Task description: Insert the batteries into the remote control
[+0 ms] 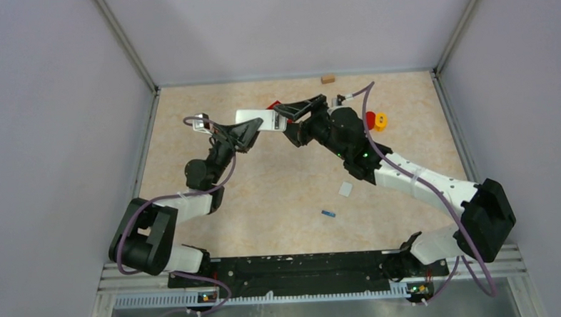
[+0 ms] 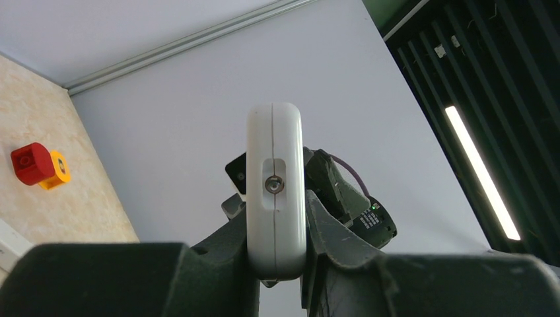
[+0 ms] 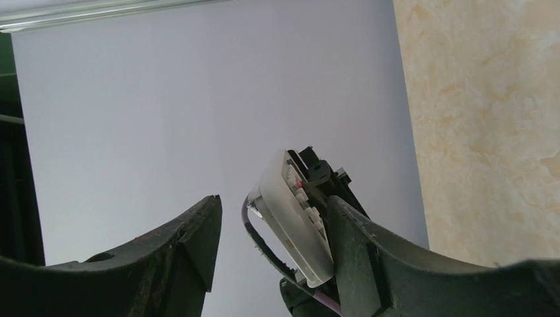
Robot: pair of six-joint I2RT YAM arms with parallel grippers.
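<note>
Holding, left side: the left gripper [image 2: 276,246] is clamped on the white remote control [image 2: 275,165], one finger on each broad face.
Remote position: raised off the table [image 1: 279,194] at the far middle, lying roughly level in the overhead view. In the left wrist view it stands on edge, its end cap with a small round fitting facing the camera.
Right side: the right gripper [image 3: 274,206] has its jaws apart, not closed on anything. It sits at the free end of the remote control. In the right wrist view the remote lies just beside one finger, with a clear gap to the other.
Remote face: a row of small light and red parts shows on the side seen from the right wrist; too small to identify.
Blue battery [image 1: 328,213]: lying flat on the table, near-centre, well apart from both grippers.
Other batteries: cannot be made out in any view.
Small white flat piece [image 1: 345,189]: on the table, near the blue battery, on its far side.
Red-and-yellow object [image 1: 376,120]: on the table, right of the right gripper.
Tan block [image 1: 327,78]: against the far wall.
Red object [image 1: 274,105]: partly hidden behind the remote; cannot tell what it is.
</note>
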